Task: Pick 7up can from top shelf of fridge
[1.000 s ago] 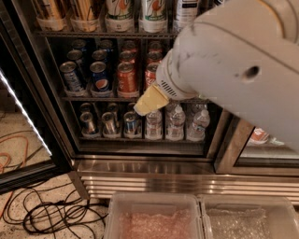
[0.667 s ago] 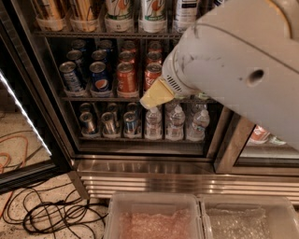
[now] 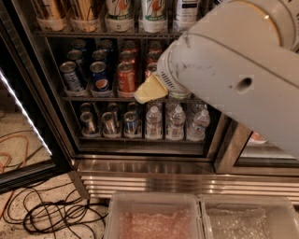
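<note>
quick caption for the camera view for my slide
Gripper hangs in front of the fridge's middle rack, below a 7up can on the top shelf.

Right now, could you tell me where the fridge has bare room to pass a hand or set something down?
Crowded: the dark wire top shelf, its tall white-silver 7up can hemmed by neighbours, and the rack of short red and blue cans with the gripper before it. Free: the ribbed stainless steel base under the clear water bottles.
</note>
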Controlling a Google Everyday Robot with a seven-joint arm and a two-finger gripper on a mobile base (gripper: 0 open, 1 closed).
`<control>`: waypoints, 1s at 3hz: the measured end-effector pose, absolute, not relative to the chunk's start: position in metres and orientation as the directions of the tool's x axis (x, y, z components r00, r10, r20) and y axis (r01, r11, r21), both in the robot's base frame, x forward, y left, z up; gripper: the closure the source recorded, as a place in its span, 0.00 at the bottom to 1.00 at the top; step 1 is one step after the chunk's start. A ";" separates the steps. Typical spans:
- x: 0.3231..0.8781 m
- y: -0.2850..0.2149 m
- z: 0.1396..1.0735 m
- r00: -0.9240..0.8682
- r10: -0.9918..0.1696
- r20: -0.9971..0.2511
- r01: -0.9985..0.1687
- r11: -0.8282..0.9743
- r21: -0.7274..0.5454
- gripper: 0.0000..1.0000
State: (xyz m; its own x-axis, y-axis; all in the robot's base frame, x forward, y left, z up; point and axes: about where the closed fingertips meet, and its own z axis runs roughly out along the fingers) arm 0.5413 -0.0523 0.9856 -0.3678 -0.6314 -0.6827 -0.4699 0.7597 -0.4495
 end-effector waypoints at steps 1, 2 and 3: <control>0.573 -0.031 0.993 -0.308 -0.560 -0.769 -0.426 0.804 -0.414 0.00; 0.594 -0.029 0.993 -0.335 -0.426 -0.840 -0.376 0.878 -0.296 0.00; 0.593 -0.028 0.995 -0.365 -0.347 -0.864 -0.345 0.912 -0.220 0.00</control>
